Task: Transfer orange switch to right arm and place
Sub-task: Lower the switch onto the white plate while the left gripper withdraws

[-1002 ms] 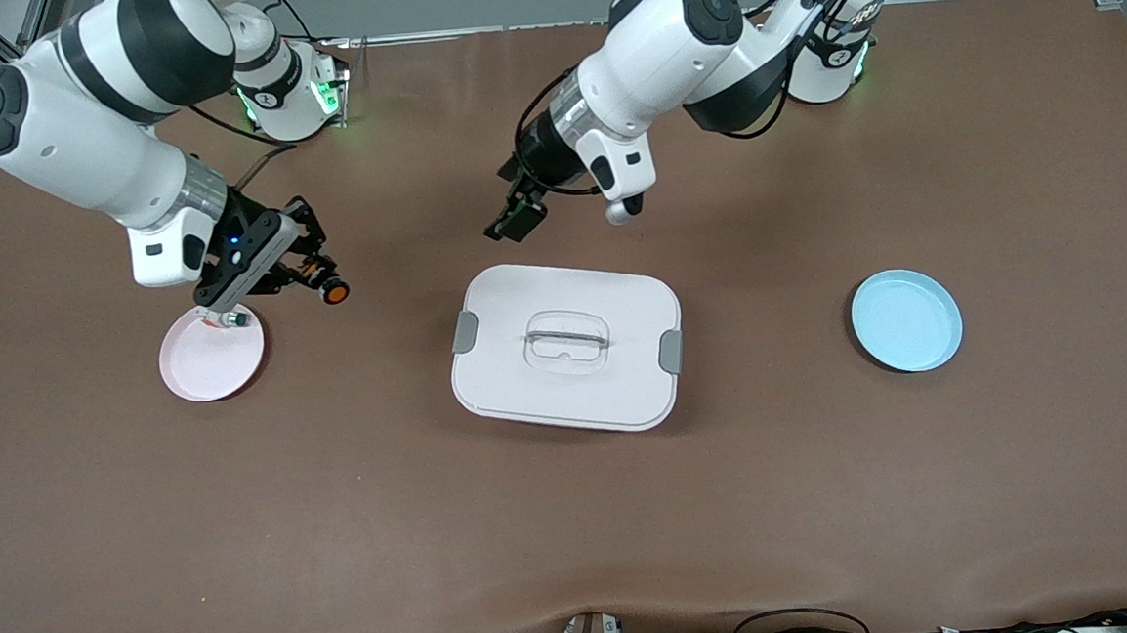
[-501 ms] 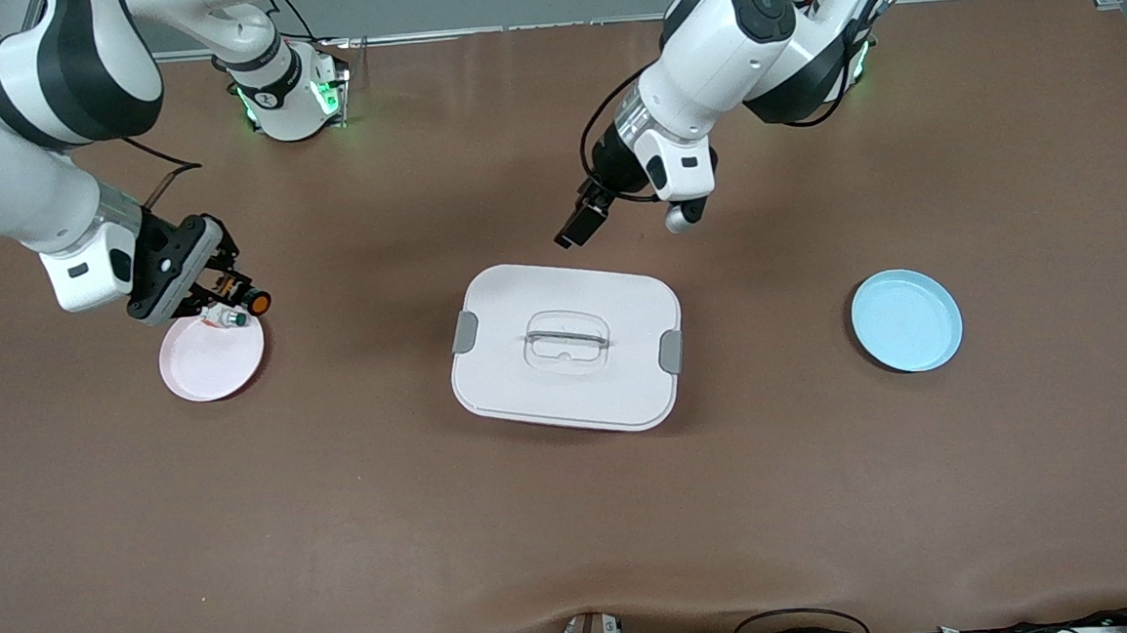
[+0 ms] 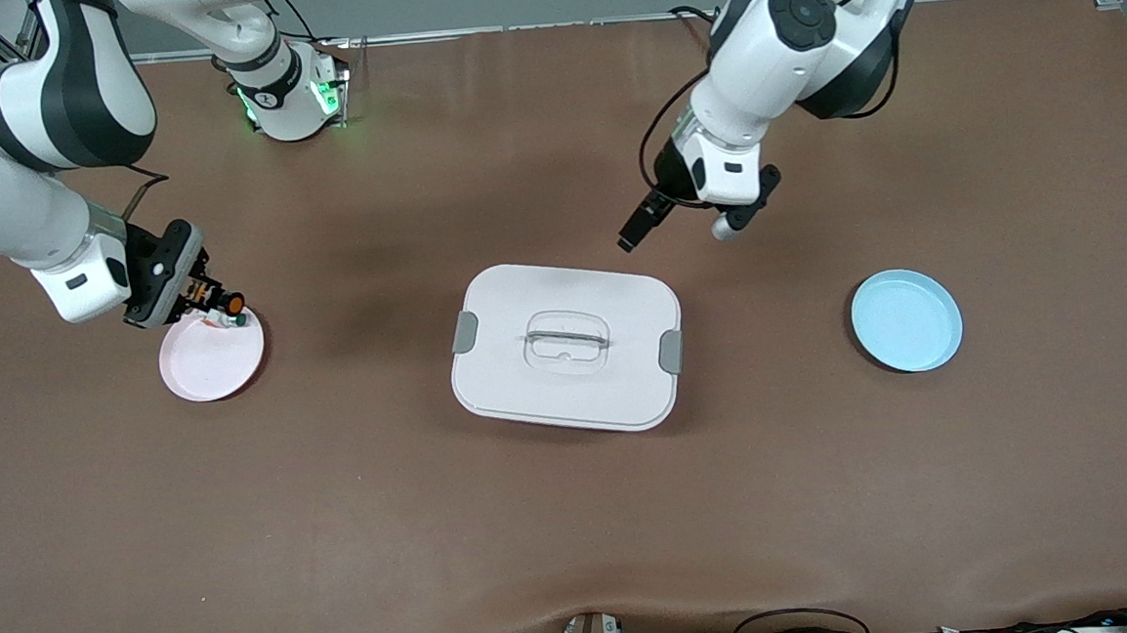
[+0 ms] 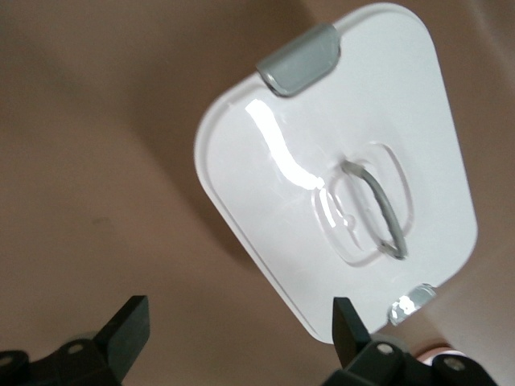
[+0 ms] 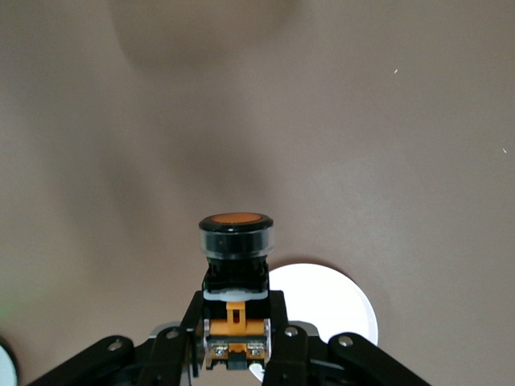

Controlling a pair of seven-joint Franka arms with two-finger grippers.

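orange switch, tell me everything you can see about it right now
The orange switch is a tiny push-button: a round orange cap inside a clear ring, a stubby black body, then a white band and an orange tab at its back end. It looks like plastic. The right gripper is shut on its back end, so it sticks out past the fingertips with the cap leading. It hangs over the edge of the pink plate, at the right arm's end of the table, high above a small green-capped button lying there.

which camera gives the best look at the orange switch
The right wrist view: the orange switch fills its centre, clamped in the right gripper. The front view shows it only as a speck; the left wrist view misses it.
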